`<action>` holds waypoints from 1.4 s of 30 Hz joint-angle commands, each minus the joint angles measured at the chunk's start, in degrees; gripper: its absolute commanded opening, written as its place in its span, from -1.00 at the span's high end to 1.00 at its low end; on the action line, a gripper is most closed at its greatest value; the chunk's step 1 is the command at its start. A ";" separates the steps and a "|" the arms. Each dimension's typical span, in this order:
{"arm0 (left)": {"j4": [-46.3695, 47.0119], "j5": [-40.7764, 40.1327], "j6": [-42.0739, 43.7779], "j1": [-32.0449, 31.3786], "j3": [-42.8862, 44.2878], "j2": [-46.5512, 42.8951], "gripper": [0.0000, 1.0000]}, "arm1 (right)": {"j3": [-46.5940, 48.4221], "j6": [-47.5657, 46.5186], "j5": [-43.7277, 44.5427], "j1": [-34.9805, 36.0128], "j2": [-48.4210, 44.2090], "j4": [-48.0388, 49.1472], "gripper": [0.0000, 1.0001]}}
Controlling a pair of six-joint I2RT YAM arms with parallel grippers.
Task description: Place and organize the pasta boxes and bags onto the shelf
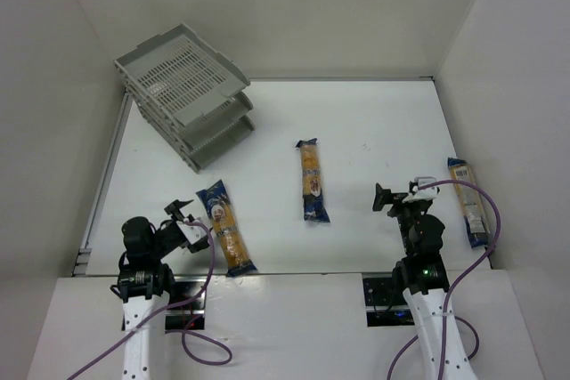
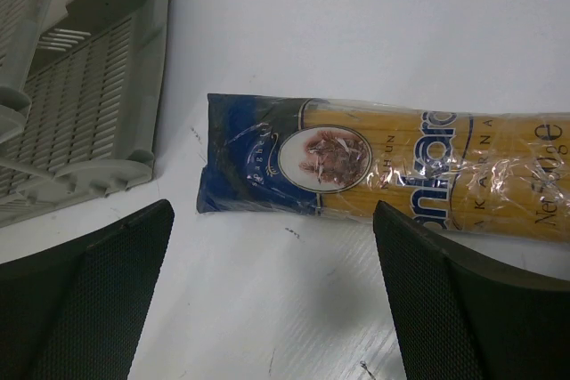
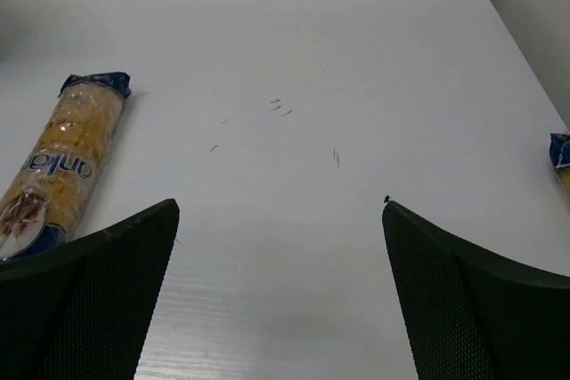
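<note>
Left gripper [image 1: 181,214]: we see it spread, just beside left packet [image 1: 225,227], long axis 11–5 o'clock.
Right gripper [image 3: 280,206]: spread.
Middle packet [image 1: 312,181]: axis 12–6.
Right packet [image 1: 468,190]: axis 12–6.
Shelf [image 1: 187,86]: 10 o'clock corner.

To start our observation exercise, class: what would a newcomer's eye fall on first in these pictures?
Three yellow-and-blue pasta packets lie flat on the white table: the left packet beside the left gripper, the middle packet at the centre, the right packet far right. The grey shelf stands far left, its top tray bare. The left gripper and right gripper are open.
</note>
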 commanded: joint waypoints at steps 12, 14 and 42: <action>-6.24 4.67 58.30 -0.24 3.34 -1.37 -1.00 | 6.03 -60.70 -27.93 -0.36 -0.62 -4.82 -1.00; -0.37 -7.20 75.24 -0.24 1.78 -1.37 -1.00 | 5.34 -85.02 -23.91 -0.36 -0.62 -12.04 -1.00; 13.27 -27.81 -38.98 3.63 26.38 22.54 -1.00 | 78.20 17.78 -6.13 31.89 106.76 -33.25 -1.00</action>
